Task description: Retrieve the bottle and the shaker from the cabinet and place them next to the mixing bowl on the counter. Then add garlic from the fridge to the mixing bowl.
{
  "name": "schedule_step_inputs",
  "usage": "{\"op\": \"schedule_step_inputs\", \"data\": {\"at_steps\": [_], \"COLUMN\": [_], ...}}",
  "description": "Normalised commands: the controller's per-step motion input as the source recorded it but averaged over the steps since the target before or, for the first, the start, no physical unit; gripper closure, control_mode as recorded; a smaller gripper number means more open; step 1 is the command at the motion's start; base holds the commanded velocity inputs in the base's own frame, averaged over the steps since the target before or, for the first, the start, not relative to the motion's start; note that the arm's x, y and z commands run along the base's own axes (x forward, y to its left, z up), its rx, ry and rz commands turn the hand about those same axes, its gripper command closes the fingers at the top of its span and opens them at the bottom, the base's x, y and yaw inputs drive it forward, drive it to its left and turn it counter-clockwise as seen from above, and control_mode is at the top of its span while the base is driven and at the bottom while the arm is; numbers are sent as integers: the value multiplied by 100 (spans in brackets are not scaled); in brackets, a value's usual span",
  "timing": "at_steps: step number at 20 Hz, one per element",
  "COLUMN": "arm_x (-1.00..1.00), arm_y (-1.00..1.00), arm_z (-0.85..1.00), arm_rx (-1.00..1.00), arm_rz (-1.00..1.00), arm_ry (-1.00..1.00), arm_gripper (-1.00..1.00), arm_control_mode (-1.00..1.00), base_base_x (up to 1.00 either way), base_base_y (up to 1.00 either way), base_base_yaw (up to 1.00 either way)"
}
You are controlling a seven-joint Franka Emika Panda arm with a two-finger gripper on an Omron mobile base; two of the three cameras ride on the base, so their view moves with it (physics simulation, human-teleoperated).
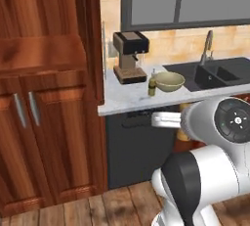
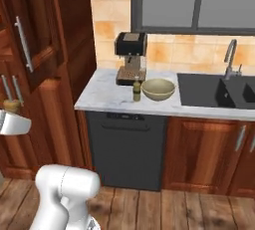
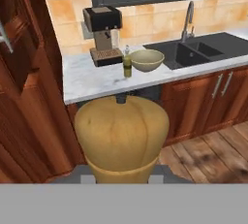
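My pincer (image 3: 121,179) is clamped on the tan shaker (image 3: 121,133), low centre of the hand view, finger tips mostly hidden. Bottle (image 3: 127,64) stands touching or just beside the mixing bowl (image 3: 147,59) on the counter (image 3: 92,85), upper centre.

bare counter (image 2: 102,97) left of the bottle (image 2: 136,89), coffee machine (image 2: 130,57) crowding behind, mixing bowl (image 2: 158,89) just right, sink (image 2: 209,89) beyond

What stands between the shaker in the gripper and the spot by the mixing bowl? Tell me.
Nothing visible blocks it. The gripper is shut on the tan shaker, out in front of the counter. The marble before the mixing bowl and bottle lies open; the coffee machine stands behind, by the wall.
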Motion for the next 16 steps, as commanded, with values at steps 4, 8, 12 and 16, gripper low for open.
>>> {"op": "schedule_step_inputs", "data": {"at_steps": [4,8,12,16], "arm_x": [0,0,0,0], "arm_y": [0,0,0,0], "arm_z": [0,0,0,0], "arm_rx": [0,0,0,0], "arm_rz": [0,0,0,0], "arm_ry": [0,0,0,0], "arm_gripper": [100,100,100,100], "arm_control_mode": [100,100,100,100], "base_base_x": [10,53,73,86], "base_base_y": [-97,-61,-36,-23], "base_base_yaw": [0,3,9,9]}}
